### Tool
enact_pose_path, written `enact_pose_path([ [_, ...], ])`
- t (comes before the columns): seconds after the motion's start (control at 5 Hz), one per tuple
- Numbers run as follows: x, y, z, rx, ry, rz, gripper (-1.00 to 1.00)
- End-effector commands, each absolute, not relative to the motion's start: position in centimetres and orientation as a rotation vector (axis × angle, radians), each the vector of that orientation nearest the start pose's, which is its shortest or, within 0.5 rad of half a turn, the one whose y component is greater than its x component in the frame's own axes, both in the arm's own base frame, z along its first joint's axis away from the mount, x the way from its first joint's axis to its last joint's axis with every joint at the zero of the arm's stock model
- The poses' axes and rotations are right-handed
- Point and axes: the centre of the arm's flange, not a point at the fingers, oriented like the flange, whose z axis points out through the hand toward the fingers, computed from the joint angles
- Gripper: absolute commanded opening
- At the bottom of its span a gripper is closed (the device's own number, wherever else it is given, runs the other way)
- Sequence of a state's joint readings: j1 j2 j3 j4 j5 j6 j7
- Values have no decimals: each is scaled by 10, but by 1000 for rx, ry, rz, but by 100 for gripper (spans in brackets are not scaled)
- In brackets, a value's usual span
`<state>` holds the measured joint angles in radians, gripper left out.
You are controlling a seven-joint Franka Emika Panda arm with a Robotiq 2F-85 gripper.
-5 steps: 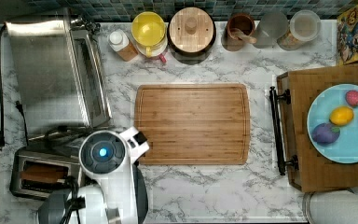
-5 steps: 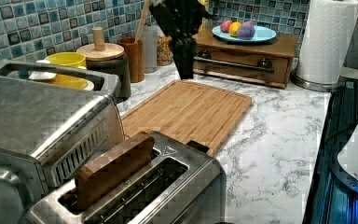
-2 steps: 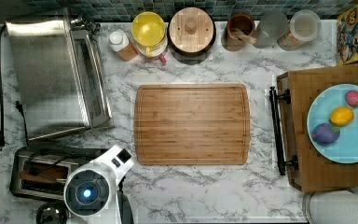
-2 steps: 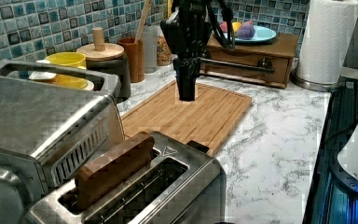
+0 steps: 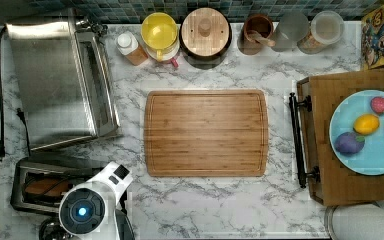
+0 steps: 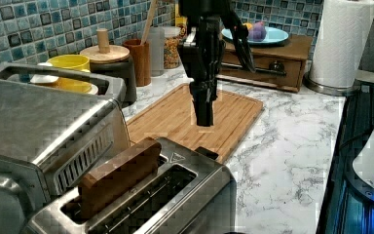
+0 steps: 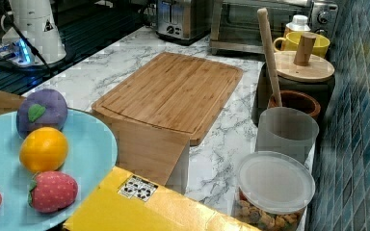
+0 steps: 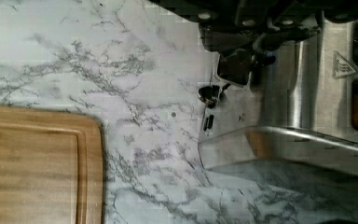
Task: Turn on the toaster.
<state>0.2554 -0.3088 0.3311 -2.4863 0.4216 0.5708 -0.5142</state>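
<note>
The toaster (image 5: 40, 186) is a small steel box at the top view's lower left, with a brown slice (image 6: 119, 180) standing in one of its two slots. Its black lever (image 6: 207, 153) sits on the end facing the cutting board. My gripper (image 6: 204, 114) hangs shut, fingers pointing down, a short way above that end, holding nothing. From above, my white wrist (image 5: 85, 210) covers the toaster's right end. In the wrist view, the fingertips (image 8: 235, 70) are right over the toaster's (image 8: 307, 88) control side, by its small knob (image 8: 208, 92).
A large steel toaster oven (image 5: 55, 80) stands right behind the toaster. The bamboo cutting board (image 5: 206, 132) lies mid-counter, with jars and a yellow cup (image 5: 160, 32) along the tiled wall. A wooden box carries a blue plate (image 5: 365, 150) of toy fruit. A paper towel roll (image 6: 343, 44) stands beyond.
My gripper has come a little way down and toward the toaster's lever end. In the top view my wrist slid toward the lower left.
</note>
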Motion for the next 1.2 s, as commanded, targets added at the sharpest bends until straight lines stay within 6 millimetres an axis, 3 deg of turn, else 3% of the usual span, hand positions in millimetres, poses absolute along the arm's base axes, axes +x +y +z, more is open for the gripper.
enact_pose_path([
  [0.2,338,249,367,-2844,-130,272,-100],
  [0.6,332,247,379,-2731,-138,192,-100],
  [1.2,337,258,359,-2811,-102,178,-100],
])
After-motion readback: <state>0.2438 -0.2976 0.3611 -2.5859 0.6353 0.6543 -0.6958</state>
